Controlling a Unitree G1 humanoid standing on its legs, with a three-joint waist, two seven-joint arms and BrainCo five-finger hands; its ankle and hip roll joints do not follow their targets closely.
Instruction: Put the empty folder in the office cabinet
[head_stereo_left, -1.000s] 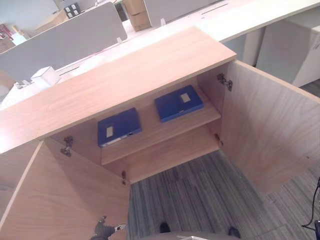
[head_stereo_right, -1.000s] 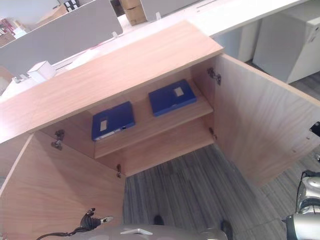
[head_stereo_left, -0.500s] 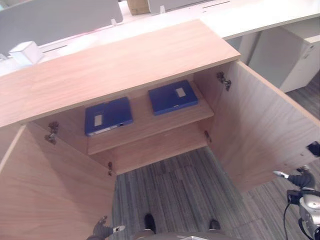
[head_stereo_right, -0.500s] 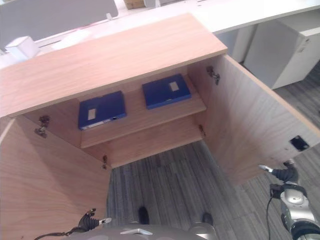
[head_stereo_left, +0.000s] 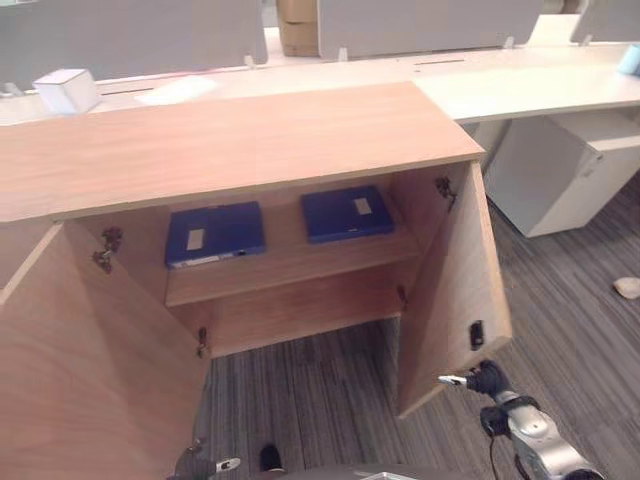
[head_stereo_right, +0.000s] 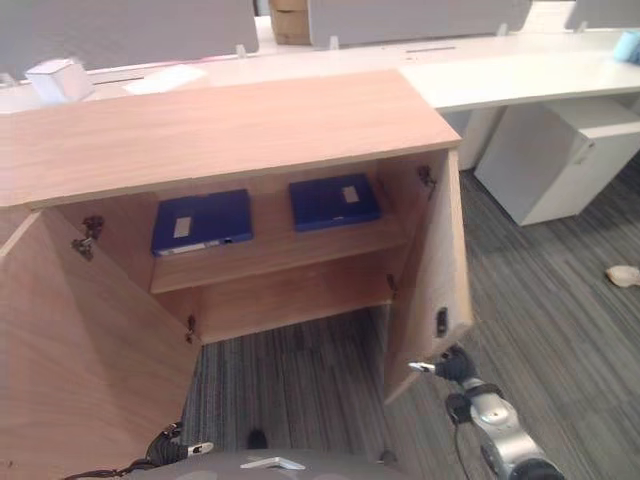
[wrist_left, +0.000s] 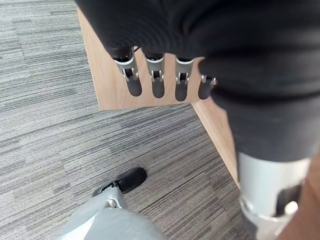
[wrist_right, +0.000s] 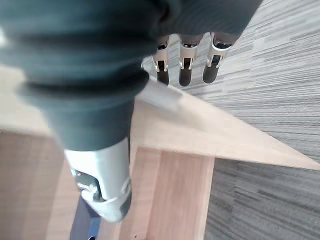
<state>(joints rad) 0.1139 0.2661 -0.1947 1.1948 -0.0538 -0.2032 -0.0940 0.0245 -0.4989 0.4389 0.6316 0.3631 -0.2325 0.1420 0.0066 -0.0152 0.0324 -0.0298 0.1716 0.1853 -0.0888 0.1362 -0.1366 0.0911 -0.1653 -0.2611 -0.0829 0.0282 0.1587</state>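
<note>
The left hand is hanging with straight fingers beside the open left door, holding nothing. Two blue folders are lying on the cabinet shelf, so the placing looks done. The right hand, fingers extended, is touching the right door, with closing seemingly left.

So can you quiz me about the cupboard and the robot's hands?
1. True or false: two blue folders lie on the upper shelf of the cabinet.
2. The right hand is closest to: A the right door, B the blue folders, C the upper shelf.
3. Fill the gap: the left hand holds its fingers ____ (straight or curled).

Key: 1 true; 2 A; 3 straight.
</note>
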